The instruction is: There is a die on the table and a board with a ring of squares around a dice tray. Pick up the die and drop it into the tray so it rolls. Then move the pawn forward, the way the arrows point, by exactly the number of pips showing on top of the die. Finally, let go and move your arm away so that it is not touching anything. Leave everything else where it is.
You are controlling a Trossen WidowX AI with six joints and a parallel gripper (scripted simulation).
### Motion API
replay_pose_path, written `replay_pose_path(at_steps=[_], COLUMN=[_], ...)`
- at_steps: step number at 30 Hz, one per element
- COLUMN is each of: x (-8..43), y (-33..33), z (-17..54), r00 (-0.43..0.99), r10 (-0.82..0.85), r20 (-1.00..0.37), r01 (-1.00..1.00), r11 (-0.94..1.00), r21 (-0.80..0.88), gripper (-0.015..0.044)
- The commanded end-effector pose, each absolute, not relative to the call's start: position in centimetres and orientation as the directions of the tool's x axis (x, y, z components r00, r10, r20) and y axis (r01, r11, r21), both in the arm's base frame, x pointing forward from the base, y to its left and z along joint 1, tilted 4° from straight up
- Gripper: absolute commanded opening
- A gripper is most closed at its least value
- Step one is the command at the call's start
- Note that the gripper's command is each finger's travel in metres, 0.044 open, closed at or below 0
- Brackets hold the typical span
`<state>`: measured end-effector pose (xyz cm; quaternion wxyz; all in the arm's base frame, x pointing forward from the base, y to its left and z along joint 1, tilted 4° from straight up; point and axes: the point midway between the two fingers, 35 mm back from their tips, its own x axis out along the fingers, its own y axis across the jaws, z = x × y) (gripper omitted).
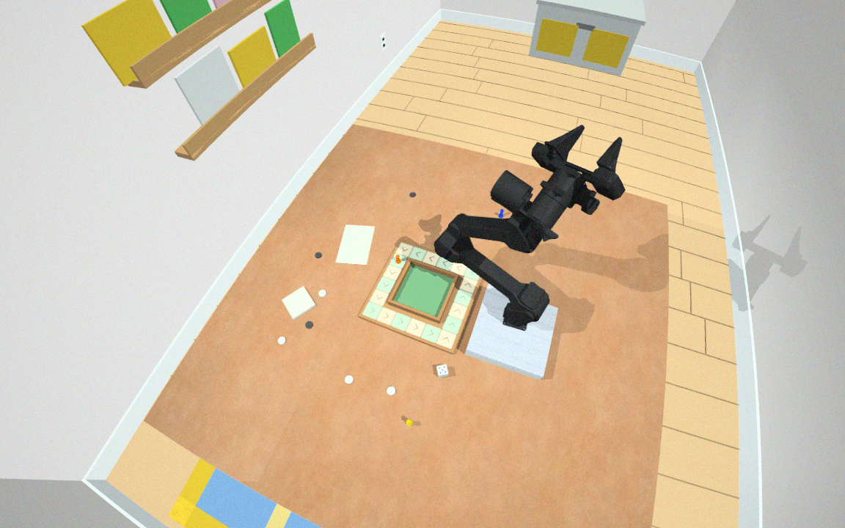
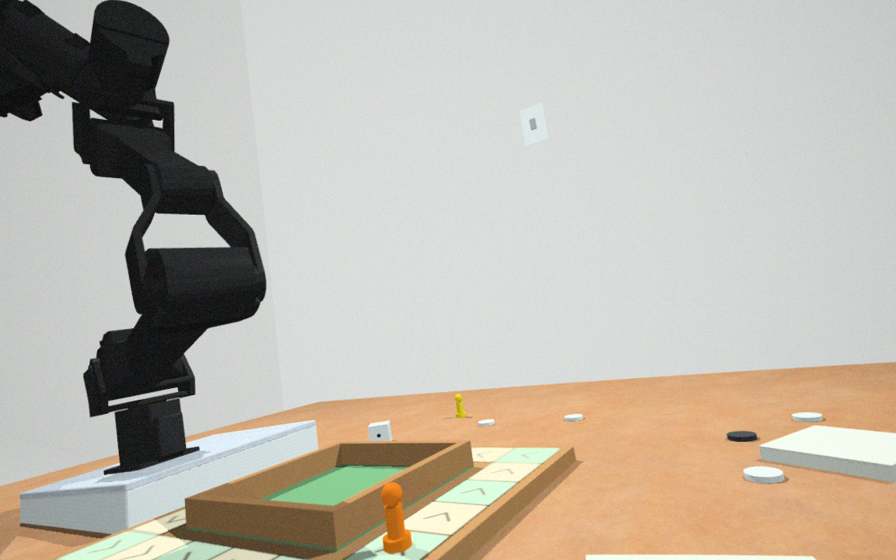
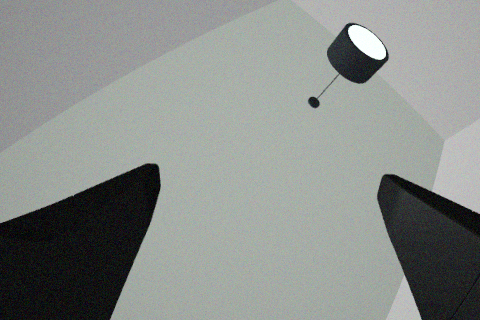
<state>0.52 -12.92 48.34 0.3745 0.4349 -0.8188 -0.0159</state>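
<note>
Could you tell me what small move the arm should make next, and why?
Probably swing the open black gripper down toward the small white die. The gripper is raised and points up at the ceiling, holding nothing, while the die lies on the brown table beside the white base plate, outside the green-floored wooden dice tray. The orange pawn should wait for the roll.

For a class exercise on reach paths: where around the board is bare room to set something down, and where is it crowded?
Free: beyond the die and yellow pawn, and right of the base plate. Crowded: left of the board, among discs and cards.
</note>
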Motion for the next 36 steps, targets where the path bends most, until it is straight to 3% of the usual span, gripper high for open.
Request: replay_pose_path(at_steps=[1, 5, 11, 16, 23, 29, 36], x=[0.4, -2.6, -10.3, -13.1, -18.1, -18.8, -15.6], y=[-12.9, -11.6, -6.2, -3.2, 6.9, 16.1, 25.3], z=[48.4, 48.8, 48.9, 48.5, 45.8, 41.6, 35.4], r00=[-0.345, -0.442, -0.682, -0.762, -0.893, -0.875, -0.72], r10=[-0.722, -0.656, -0.418, -0.294, 0.093, 0.413, 0.694], r20=[0.6, 0.611, 0.6, 0.577, 0.441, 0.254, -0.01], r01=[-0.702, -0.725, -0.669, -0.605, -0.384, -0.293, -0.39], r11=[0.623, 0.663, 0.688, 0.641, 0.352, -0.033, -0.416], r21=[0.345, 0.188, -0.281, -0.472, -0.853, -0.956, -0.822], gripper=[0.0374, 0.0275, 0.0275, 0.0275, 0.0275, 0.0275, 0.0275])
